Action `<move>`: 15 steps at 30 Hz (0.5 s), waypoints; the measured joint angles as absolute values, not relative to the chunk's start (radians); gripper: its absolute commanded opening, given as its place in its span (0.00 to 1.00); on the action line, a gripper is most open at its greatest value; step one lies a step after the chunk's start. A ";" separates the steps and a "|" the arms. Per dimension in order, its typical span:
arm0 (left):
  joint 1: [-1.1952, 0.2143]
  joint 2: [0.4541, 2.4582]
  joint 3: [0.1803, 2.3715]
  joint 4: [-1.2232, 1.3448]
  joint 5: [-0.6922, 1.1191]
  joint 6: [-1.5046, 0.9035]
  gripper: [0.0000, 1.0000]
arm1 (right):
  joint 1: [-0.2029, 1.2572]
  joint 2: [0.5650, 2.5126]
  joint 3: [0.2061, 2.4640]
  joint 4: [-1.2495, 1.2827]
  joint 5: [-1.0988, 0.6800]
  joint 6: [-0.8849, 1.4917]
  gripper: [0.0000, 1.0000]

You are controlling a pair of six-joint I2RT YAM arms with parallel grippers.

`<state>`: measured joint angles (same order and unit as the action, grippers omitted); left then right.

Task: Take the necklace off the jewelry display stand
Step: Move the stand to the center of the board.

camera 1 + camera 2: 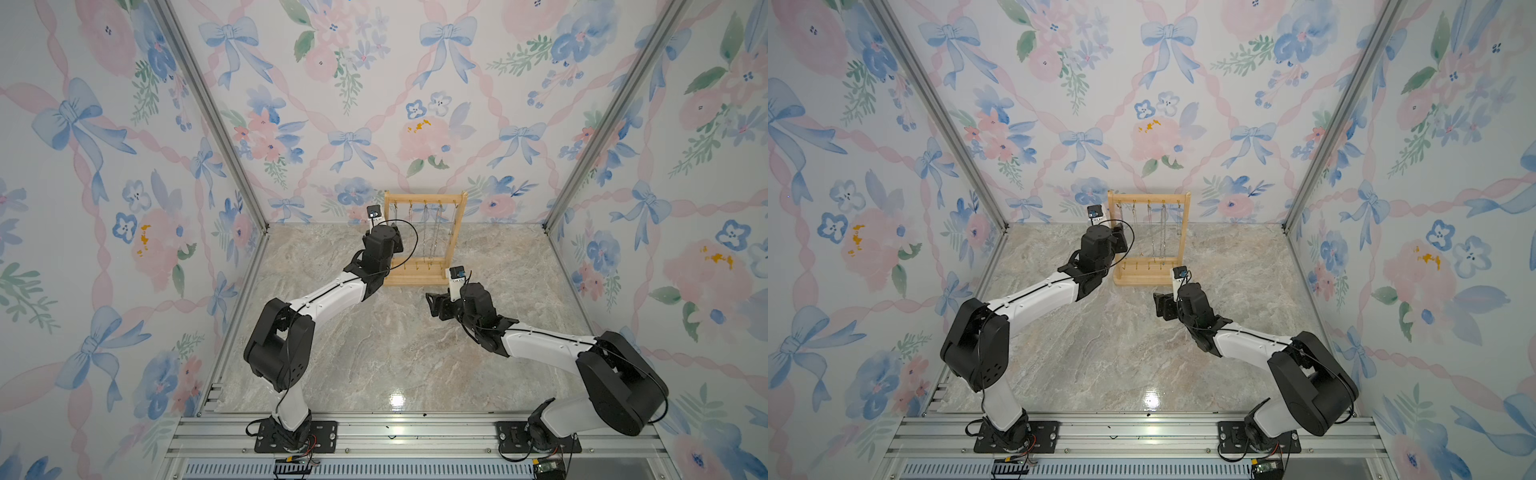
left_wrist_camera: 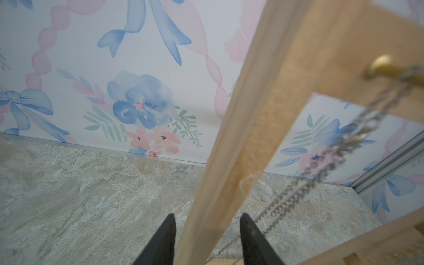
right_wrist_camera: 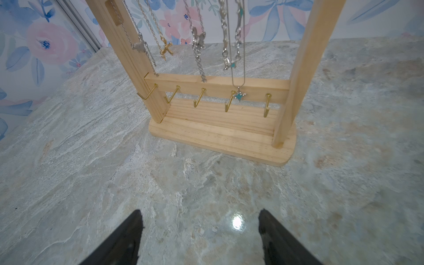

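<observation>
The jewelry display stand (image 1: 424,196) (image 1: 1148,195), a light wooden frame on a flat base (image 3: 220,135), stands at the back of the table. Several necklaces (image 1: 430,232) hang from its top hooks, among them a thin silver chain with a teal pendant (image 3: 239,95). My left gripper (image 2: 207,216) is open, its fingers astride the stand's left post (image 2: 247,128) with a gap on each side. A silver chain necklace (image 2: 344,146) hangs from a gold hook (image 2: 380,65) just beyond one finger. My right gripper (image 3: 200,212) (image 1: 434,303) hovers open and empty in front of the base.
A marbled tabletop (image 1: 395,353) is walled on three sides by floral panels (image 1: 332,104). Gold hooks (image 3: 198,98) line the stand's lower bar. Both arm bases sit on the aluminium rail (image 1: 415,432) at the front edge.
</observation>
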<state>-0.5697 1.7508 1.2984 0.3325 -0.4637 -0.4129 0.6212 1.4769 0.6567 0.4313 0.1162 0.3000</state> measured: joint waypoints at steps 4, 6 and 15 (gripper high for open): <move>-0.570 1.704 1.274 0.332 -0.455 -0.393 0.57 | 0.622 1.477 0.657 0.431 0.116 0.300 0.81; -0.570 1.681 1.257 0.331 -0.451 -0.386 0.60 | 0.622 1.477 0.657 0.431 0.116 0.299 0.81; -0.583 1.536 1.151 0.295 -0.426 -0.331 0.97 | 0.625 1.458 0.648 0.435 0.117 0.299 0.81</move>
<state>-0.5835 1.5360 1.1511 0.2955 -0.4259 -0.3309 0.6250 1.4582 0.6479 0.4347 0.1165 0.2993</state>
